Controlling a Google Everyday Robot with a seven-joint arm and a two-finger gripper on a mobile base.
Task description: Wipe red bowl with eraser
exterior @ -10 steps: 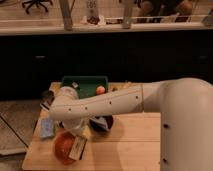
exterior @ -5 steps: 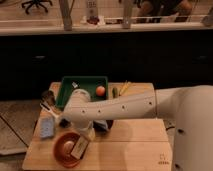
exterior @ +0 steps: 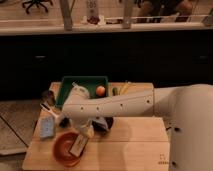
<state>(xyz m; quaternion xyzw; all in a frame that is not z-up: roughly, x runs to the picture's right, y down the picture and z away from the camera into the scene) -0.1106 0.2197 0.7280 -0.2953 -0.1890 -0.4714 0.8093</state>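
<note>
While the tool [exterior: 86, 134] hovers, the eraser [exterior: 79, 145] overlaps the red bowl [exterior: 65, 147].

Legible text: none. A small dark mark sits on the desk [exterior: 125, 150] at 5 o'clock; I cannot read it.

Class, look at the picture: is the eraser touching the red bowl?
Touching. The camera view shows the eraser, under the gripper, lying across the red bowl's right rim with no gap visible.

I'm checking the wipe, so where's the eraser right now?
In the camera view, the eraser sits at the tool, over the right rim of the red bowl, near the table's front-left corner, right of the blue sponge.
</note>
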